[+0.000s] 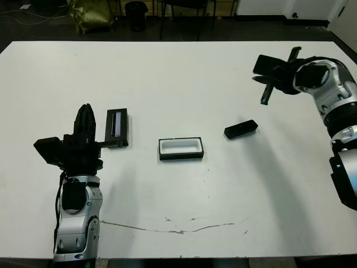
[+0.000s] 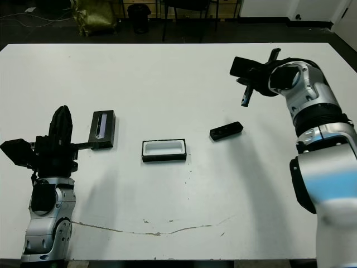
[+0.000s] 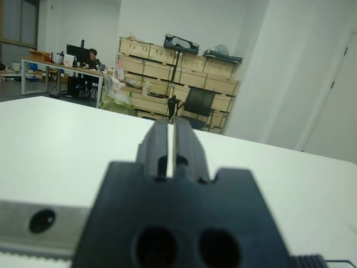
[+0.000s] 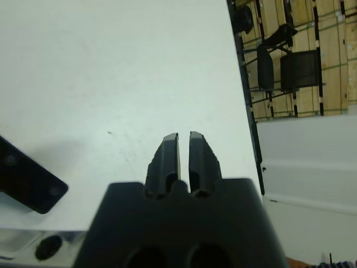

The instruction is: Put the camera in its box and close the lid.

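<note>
On the bench (image 1: pixel 178 84), the box (image 1: pixel 180 149) lies empty between lid (image 1: pixel 117 128) and camera (image 1: pixel 241 129); left pincer (image 1: pixel 85 120) and right pincer (image 1: pixel 265 96) are both closed, empty.

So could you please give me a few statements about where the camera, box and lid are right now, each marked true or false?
1. The camera lies inside the box. False: it lies on the table, on the robot's right of the box.
2. The box is open, its white lining showing. True.
3. The right claw grips the camera. False: it is shut on nothing, raised above the table.
4. The lid lies on the robot's left of the box. True.
5. The left claw is wide open. False: its fingers are closed together.
</note>
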Tool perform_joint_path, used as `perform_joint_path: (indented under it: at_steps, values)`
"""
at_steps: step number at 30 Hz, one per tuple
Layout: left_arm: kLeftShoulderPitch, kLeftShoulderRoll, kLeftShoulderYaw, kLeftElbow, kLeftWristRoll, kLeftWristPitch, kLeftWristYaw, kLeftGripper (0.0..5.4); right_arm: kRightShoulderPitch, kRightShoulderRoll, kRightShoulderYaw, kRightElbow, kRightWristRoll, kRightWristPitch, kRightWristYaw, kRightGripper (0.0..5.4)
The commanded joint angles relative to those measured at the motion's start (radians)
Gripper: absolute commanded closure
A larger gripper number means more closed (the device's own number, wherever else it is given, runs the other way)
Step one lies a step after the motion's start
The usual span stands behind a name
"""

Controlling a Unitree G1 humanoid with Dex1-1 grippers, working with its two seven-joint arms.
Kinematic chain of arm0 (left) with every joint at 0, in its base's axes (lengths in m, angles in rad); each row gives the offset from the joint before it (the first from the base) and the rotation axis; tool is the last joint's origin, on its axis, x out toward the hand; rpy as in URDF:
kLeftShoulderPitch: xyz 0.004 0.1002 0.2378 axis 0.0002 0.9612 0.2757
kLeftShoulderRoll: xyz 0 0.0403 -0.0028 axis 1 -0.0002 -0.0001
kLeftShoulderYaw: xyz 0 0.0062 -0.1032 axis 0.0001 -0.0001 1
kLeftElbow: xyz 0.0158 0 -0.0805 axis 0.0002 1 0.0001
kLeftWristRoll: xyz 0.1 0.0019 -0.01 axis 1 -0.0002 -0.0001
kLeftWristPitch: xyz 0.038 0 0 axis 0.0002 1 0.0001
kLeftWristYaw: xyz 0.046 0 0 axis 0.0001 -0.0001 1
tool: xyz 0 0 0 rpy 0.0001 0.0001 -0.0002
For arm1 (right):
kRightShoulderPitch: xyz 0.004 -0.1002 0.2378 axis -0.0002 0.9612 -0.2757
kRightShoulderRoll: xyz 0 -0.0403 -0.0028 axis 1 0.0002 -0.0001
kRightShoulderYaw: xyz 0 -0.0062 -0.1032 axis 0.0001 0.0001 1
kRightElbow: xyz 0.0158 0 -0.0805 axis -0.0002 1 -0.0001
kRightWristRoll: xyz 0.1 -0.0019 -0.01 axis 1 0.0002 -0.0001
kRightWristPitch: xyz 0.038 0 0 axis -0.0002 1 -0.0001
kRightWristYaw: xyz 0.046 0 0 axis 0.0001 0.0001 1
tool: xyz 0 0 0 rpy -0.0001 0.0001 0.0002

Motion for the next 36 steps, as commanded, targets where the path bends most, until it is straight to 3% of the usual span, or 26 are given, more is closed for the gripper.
perform_joint_path:
  at_steps: [1, 4, 14, 27, 36]
  values:
    - [0.007, 0.003, 0.004, 0.002, -0.001, 0.017, 0.005, 5.38, 0.031, 0.015, 0.019, 0.023, -0.012, 0.002, 0.034, 5.4]
    - [0.009, 0.004, 0.004, 0.003, 0.002, 0.017, 0.006, 5.38, 0.036, 0.01, 0.071, 0.011, -0.071, -0.017, 0.006, 5.4]
    - [0.008, 0.003, 0.004, 0.01, -0.001, 0.008, 0.002, 5.38, 0.074, 0.041, 0.076, 0.036, -0.062, 0.07, 0.041, 5.4]
    - [0.012, 0.002, 0.005, 0.008, -0.01, 0.012, 0.001, 5.38, 0.134, 0.046, 0.086, 0.047, -0.069, 0.023, 0.023, 5.4]
    - [0.013, 0.0, 0.001, 0.011, -0.001, 0.008, 0.006, 5.38, 0.144, 0.045, 0.071, 0.055, -0.052, 0.035, 0.021, 5.4]
